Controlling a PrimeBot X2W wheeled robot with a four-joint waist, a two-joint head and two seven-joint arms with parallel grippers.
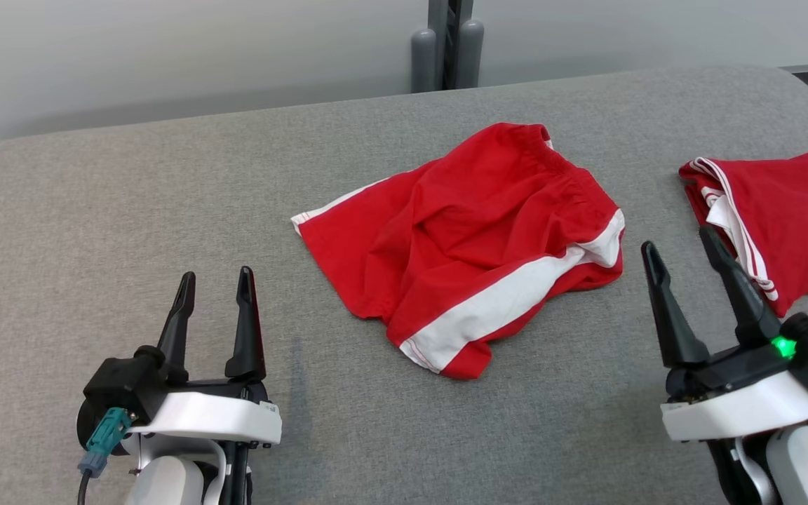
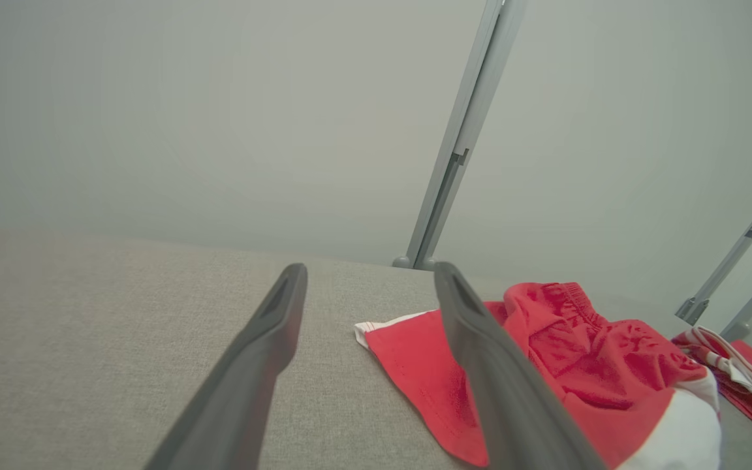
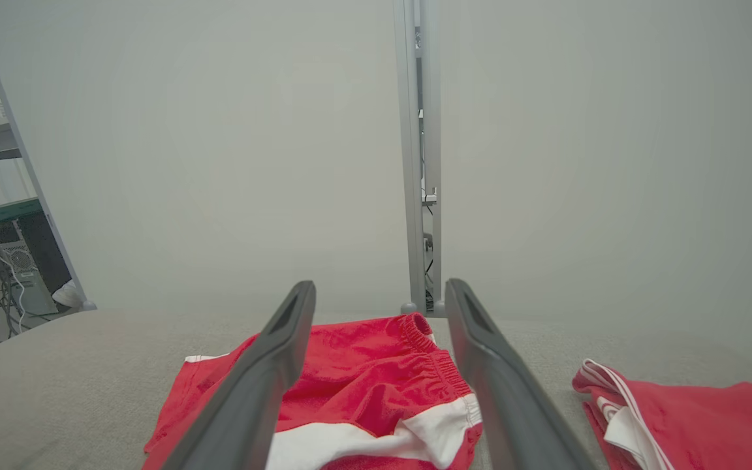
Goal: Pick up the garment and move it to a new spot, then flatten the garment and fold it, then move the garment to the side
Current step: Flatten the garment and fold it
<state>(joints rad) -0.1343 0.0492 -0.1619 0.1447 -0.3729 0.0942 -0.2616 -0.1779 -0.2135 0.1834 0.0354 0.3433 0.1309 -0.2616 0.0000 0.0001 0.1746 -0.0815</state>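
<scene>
Shows red shorts [image 1: 467, 245] lying crumpled with a white stripe in the middle of the gray pad [image 1: 130, 210]. Shows a second red cloth [image 1: 790, 217] off to the right, not touching them. Finds the left gripper [image 1: 216, 275] wide open, holding nothing, well apart from the shorts. Finds the right gripper [image 1: 678, 238] wide open too, holding nothing, near their right edge.

The garment [image 1: 467, 245] lies mid-desk [image 1: 130, 210]. A second garment [image 1: 783, 217] lies apart at its right edge. The left end effector [image 1: 216, 277] hovers near left, the right end effector [image 1: 679, 237] near right between the garments. A post [image 1: 446, 45] stands behind the far edge.
</scene>
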